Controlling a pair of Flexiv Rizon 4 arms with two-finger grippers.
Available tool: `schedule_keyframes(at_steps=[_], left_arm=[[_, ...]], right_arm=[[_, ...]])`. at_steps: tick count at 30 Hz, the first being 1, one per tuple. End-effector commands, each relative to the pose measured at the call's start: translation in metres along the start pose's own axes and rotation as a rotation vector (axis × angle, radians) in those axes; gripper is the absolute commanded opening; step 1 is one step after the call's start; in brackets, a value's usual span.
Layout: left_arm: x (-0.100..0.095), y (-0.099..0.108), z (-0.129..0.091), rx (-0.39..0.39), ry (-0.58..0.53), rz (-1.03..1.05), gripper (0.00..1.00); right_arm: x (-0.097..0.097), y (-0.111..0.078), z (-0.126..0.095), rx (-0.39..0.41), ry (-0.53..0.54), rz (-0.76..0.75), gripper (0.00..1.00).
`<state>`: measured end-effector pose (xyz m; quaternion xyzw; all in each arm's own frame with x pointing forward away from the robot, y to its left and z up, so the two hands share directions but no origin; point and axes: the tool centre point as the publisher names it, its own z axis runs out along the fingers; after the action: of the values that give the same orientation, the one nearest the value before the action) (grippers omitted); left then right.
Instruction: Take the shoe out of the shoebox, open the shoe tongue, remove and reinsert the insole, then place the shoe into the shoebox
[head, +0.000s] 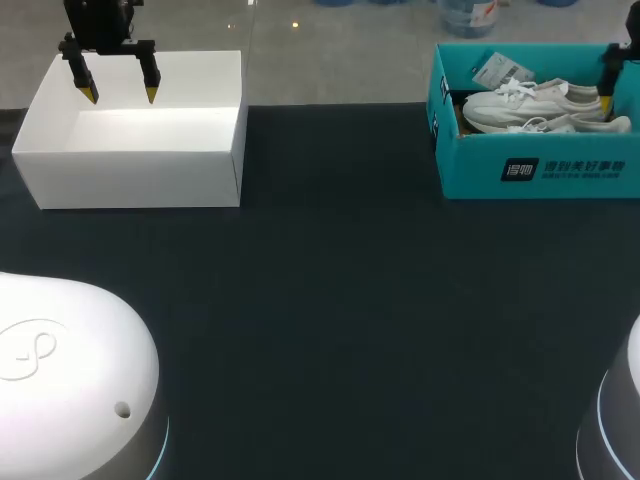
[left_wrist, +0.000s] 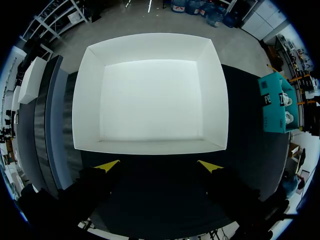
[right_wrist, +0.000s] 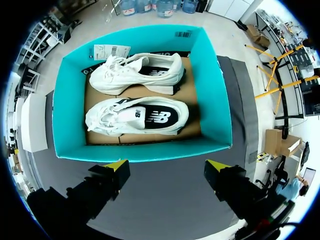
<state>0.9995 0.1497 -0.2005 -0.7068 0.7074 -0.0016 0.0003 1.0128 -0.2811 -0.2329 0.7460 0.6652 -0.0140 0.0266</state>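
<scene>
- Found the nearer shoe (right_wrist: 137, 116) and the far shoe (right_wrist: 142, 72) sitting upright on cardboard (right_wrist: 192, 112) inside the shoebox (right_wrist: 215, 90), toes toward the same end, with a tag (right_wrist: 111, 51) by the far shoe.
- Found the right gripper (right_wrist: 168, 164) above the shoebox, fingers spread wide, nothing between them.
- Found the left gripper (left_wrist: 159, 165) well apart, above a white box (left_wrist: 85, 100), fingers likewise spread and empty.
- Judged the first step, lifting a shoe out, as not yet begun.
- Judged best to go for the nearer shoe, pinching across its collar or heel rather than the laces, then lifting straight up until clear of the wall.
- Noted little slack between the shoes and against the walls, so favoured a narrow, vertical entry.
- Noted plenty of bare table (head: 340, 300) between the boxes for setting down and working tongue and insole.
</scene>
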Motion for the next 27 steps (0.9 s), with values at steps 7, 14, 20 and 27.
schedule_keyframes(at_steps=[7,14,20,27], left_arm=[[0.000,0.000,0.000,-0.002,-0.001,0.000,1.00],[0.000,0.000,0.000,-0.002,-0.001,0.000,1.00],[0.000,0.000,0.000,-0.002,-0.001,0.000,1.00],[0.000,0.000,0.000,-0.002,-0.001,0.000,1.00]], right_arm=[[-0.005,0.026,0.022,0.009,0.015,-0.018,1.00],[-0.008,0.028,0.040,0.009,0.012,-0.036,1.00],[-0.014,0.031,0.055,-0.010,0.025,-0.048,1.00],[-0.022,0.038,0.065,-0.014,0.024,-0.055,1.00]])
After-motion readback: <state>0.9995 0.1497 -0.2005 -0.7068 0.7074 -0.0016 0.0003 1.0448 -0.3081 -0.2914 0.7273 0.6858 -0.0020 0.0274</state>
